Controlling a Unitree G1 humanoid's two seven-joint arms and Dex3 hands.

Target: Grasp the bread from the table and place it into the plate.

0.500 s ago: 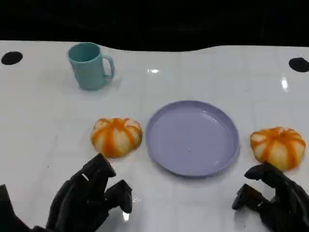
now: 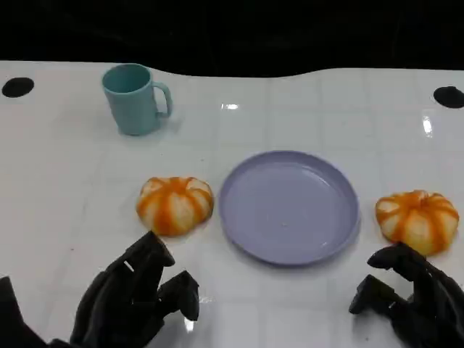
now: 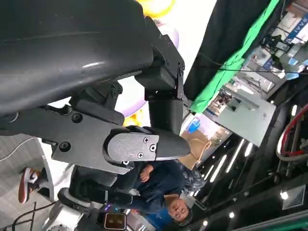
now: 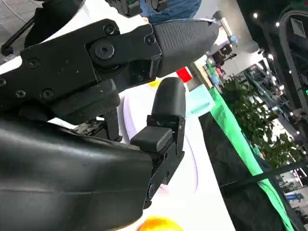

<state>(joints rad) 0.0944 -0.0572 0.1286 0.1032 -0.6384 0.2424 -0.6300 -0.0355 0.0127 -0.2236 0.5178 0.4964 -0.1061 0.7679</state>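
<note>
On the white worktop (image 2: 304, 101), the purple plate (image 2: 288, 206) holds nothing, so the placing is not yet done. One bread (image 2: 175, 205) sits at its nine o'clock, another bread (image 2: 417, 220) at three. The left hand (image 2: 134, 297) and right hand (image 2: 409, 297) hold nothing, fingers loosely apart.

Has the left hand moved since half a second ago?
No. In the head view the left hand sits at the same place, just near of the left bread, as before; it holds nothing.

White table (image 2: 65, 203) bears cup (image 2: 135, 98), plate (image 2: 288, 206), two breads (image 2: 175, 205) (image 2: 417, 220).
</note>
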